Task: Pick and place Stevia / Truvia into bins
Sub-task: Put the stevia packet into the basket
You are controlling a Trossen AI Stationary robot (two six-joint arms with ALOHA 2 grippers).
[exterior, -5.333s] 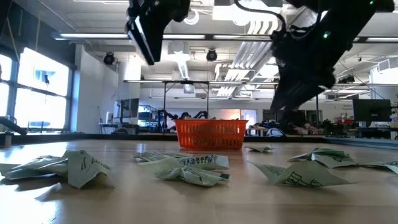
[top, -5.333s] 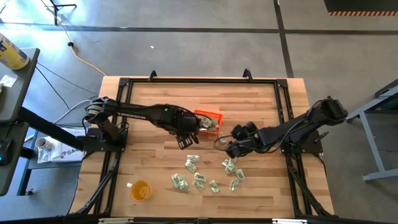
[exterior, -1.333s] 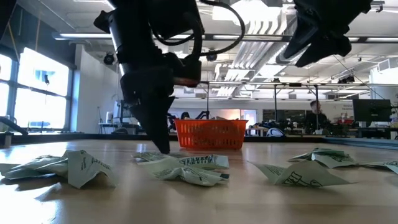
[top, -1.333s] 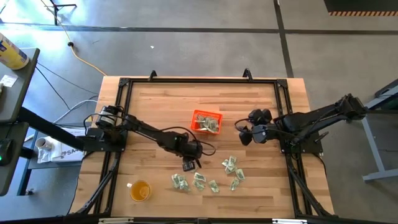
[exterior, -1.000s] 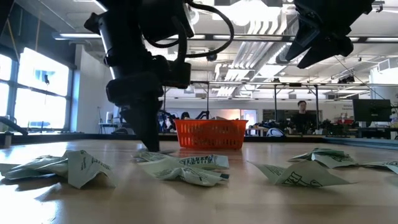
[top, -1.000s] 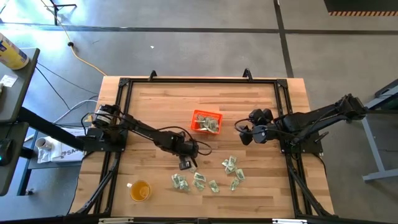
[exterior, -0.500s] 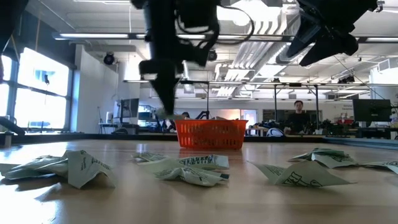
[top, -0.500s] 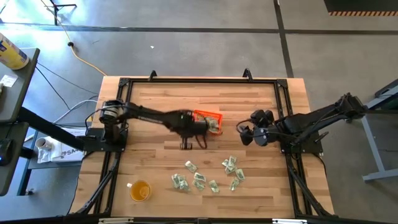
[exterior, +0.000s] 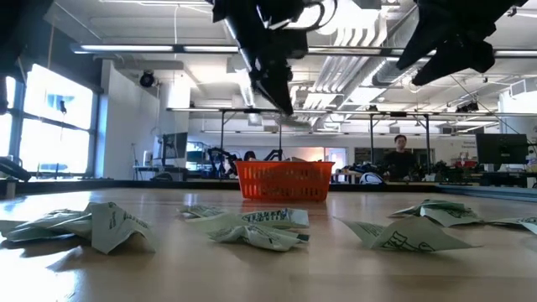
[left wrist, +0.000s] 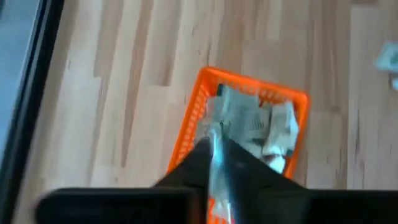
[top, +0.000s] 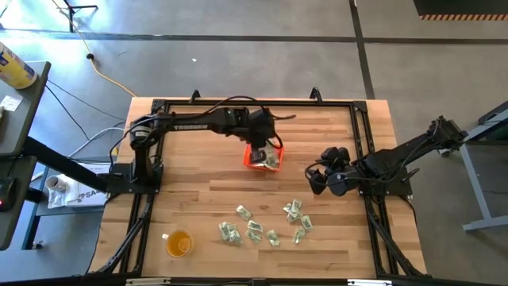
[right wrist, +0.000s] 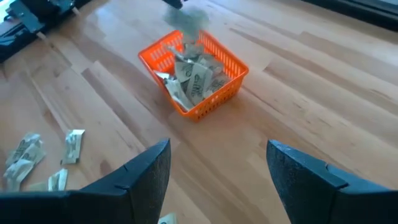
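Observation:
The orange bin (top: 254, 161) stands mid-table with several Stevia sachets lying in it (right wrist: 194, 79). My left gripper (top: 266, 144) hangs above it, pointing steeply down, shut on one pale sachet (right wrist: 194, 22); the low view shows it high over the bin (exterior: 284, 106). More sachets lie loose on the wood nearer the front edge (top: 254, 229) (exterior: 252, 223). My right gripper (top: 324, 179) hovers right of the bin, open with nothing between its fingers (right wrist: 217, 180), facing the bin (right wrist: 214, 98). My left gripper pinches the sachet between its two fingertips (left wrist: 205, 155), where it shows as a thin pale strip (left wrist: 215, 163). The fingers come from above, slanting down. The sachet's free part (exterior: 294, 121) hangs blurred just below the tips, clear of the bin.
A round yellow-orange cup (top: 178, 242) stands near the front left corner. A black frame rail (top: 254, 102) runs around the table top. Bare wood lies left of the bin and along the far edge. A person (exterior: 401, 156) stands in the room behind.
My left gripper has risen from the loose sachets near the table's middle, carrying one sachet. It swung up and toward the far edge until it stood over the bin. The other sachets have stayed where they lay.

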